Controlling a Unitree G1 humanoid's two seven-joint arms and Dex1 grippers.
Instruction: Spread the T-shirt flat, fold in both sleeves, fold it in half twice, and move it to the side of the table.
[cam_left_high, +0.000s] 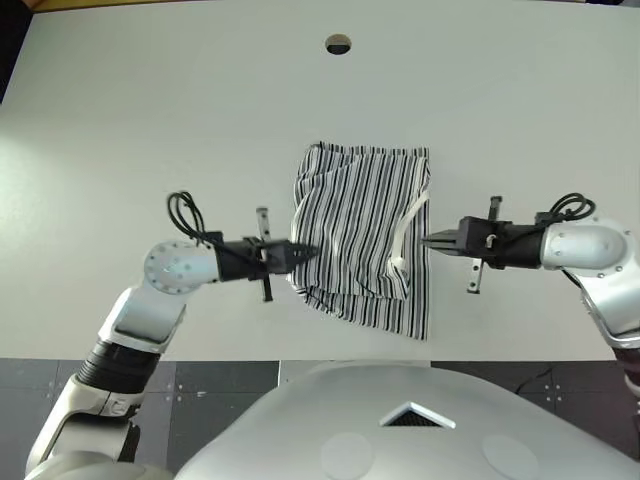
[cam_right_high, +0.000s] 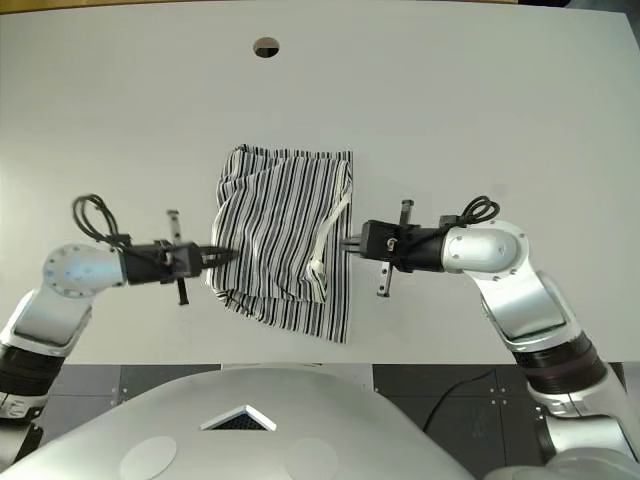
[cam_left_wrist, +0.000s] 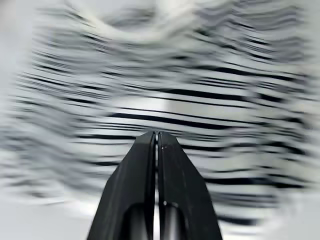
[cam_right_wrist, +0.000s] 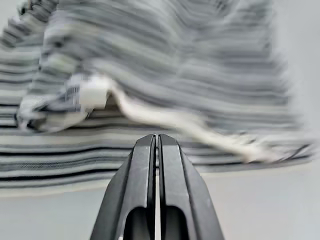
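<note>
A: Start on the left. How does that arm's tool stand?

B: The left gripper (cam_left_high: 303, 252) has its two fingers pressed together, with nothing between them as far as its wrist view shows. Its tip is over the T-shirt, a little in from the left long edge.

A: And the shirt itself?

B: It lies on the desk (cam_left_high: 150, 120) as a folded striped bundle, about midway between the left and right edges. It is nearer the near edge than the far one, and well apart from the hole (cam_left_high: 338, 44) by the far edge. Its long axis runs from far edge to near edge. Its near-left corner is rumpled, with layers stepping out, and a white neckband (cam_left_high: 408, 228) shows along its right side.

A: The right?

B: The right gripper (cam_left_high: 430, 240) also has its fingers closed on each other and holds nothing. Its tip is just at the right long edge, beside the neckband.

A: So what does the coming move turn on?

B: As I read it, the two tips face each other across the shirt, and each points inward across the short axis. Neither arm is clearly nearer. Another half fold would need a hold at a short end, so both would have to spread and shift along the long axis. A sideways slide could come from either tip.
</note>
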